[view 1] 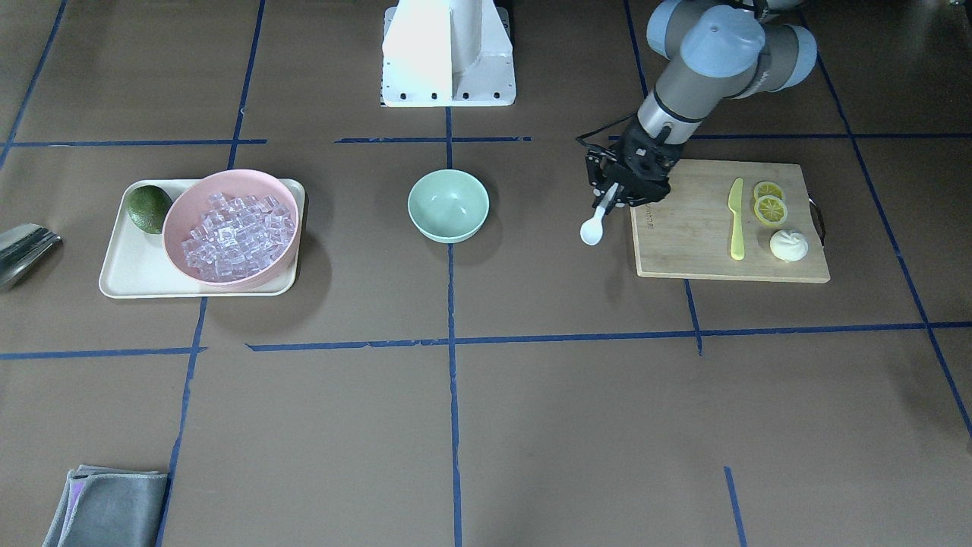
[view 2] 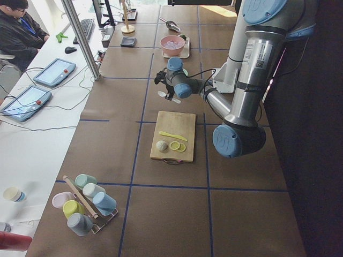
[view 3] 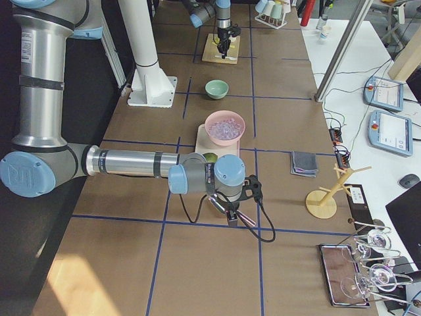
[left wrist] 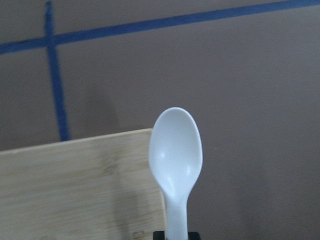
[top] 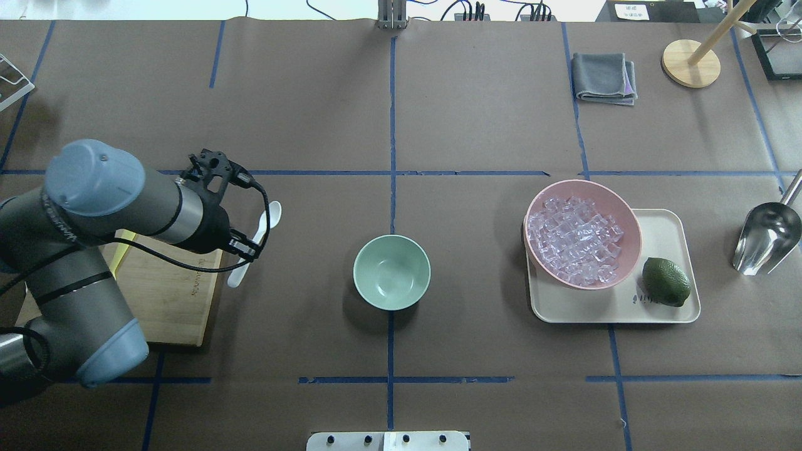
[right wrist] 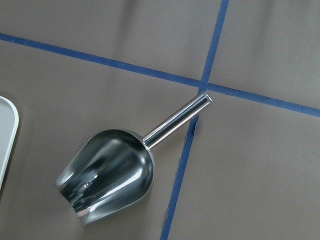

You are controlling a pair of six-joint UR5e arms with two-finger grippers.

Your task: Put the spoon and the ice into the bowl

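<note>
My left gripper [view 1: 612,199] is shut on the handle of the white spoon [view 1: 592,230] and holds it above the table beside the left edge of the cutting board [view 1: 714,251]. The spoon's scoop points away from the board in the left wrist view [left wrist: 176,155]. The mint-green bowl [view 1: 448,205] stands empty at the table's middle, apart from the spoon [top: 258,233]. The ice [view 1: 235,235] is piled in a pink bowl [top: 620,207]. My right gripper [view 3: 230,214] shows only in the exterior right view; I cannot tell whether it is open or shut.
The pink bowl sits on a cream tray [view 1: 129,273] beside a green avocado [view 1: 148,207]. A metal scoop [right wrist: 107,175] lies on the table under the right wrist. The board carries a yellow-green knife [view 1: 736,220], lemon slices [view 1: 769,201] and a white garlic bulb. A grey cloth [top: 604,76] lies far off.
</note>
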